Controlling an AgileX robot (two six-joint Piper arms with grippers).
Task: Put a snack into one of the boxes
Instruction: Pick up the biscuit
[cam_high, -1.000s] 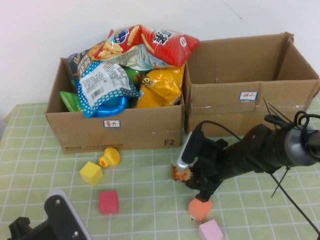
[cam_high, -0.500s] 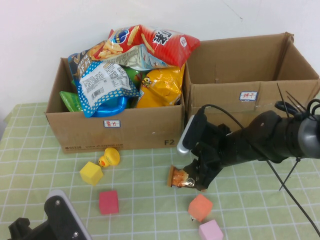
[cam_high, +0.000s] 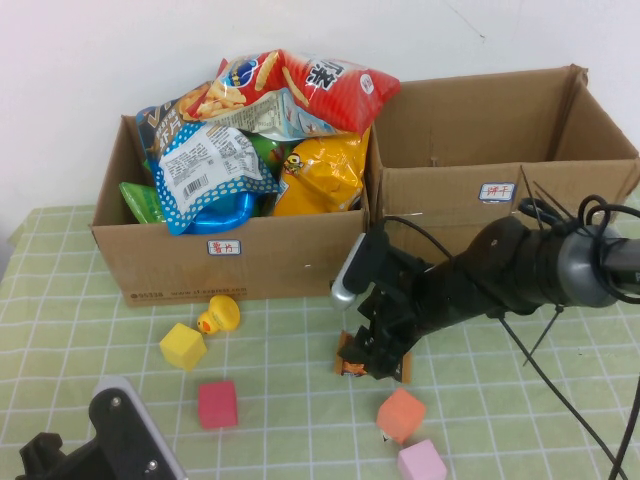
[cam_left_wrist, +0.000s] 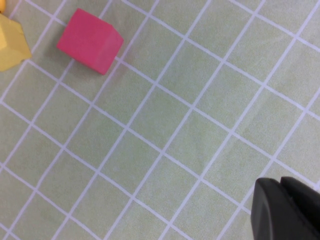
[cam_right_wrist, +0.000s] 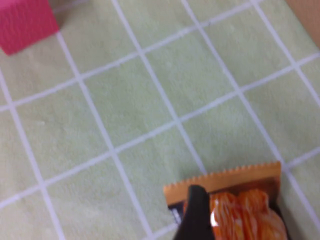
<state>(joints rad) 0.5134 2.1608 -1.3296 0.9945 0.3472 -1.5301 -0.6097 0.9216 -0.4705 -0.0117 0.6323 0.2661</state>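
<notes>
On the desk just in front of the two boxes, your right gripper (cam_high: 372, 352) has risen a little over the orange snack packet (cam_high: 370, 362) and spread its jaws wide, so the packet lies ungrasped and boxing it remains undone. Your left gripper (cam_left_wrist: 287, 210) sits clenched, empty, at the near edge.

Setting: robot test bench, lab-type room, staged tabletop
Surface: table (cam_high: 60, 300) under green cloth with white grid lines
Backdrop: bare white wall (cam_high: 100, 60), no furnishings
Props: two labelled cardboard boxes, left box (cam_high: 240, 262) heaped with snack bags, right box (cam_high: 480, 200) beside it
Clutter: coloured foam cubes (cam_high: 217, 404), yellow rubber duck (cam_high: 217, 316)
Rig: black robot arm (cam_high: 500, 282) with trailing cables
</notes>
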